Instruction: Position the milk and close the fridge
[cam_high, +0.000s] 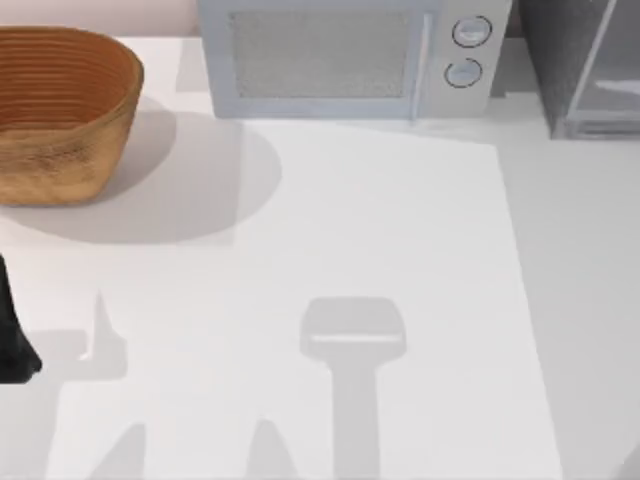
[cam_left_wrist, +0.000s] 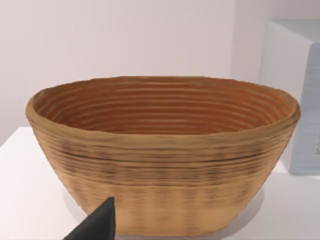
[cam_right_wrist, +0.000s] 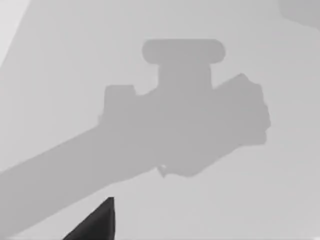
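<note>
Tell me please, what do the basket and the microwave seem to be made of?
The basket looks like woven wicker or coiled fibre, matte tan: ridged bands ring its wall, inside and outside. The microwave looks like brushed metal or painted plastic, pale silver with a speckled door panel and two round knobs; which one is unclear.

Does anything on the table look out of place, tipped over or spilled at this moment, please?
Nothing stands out. The basket sits upright at the table's far left, the microwave squarely at the back, the fridge at the far right. No spill or damage shows on the table.
</note>
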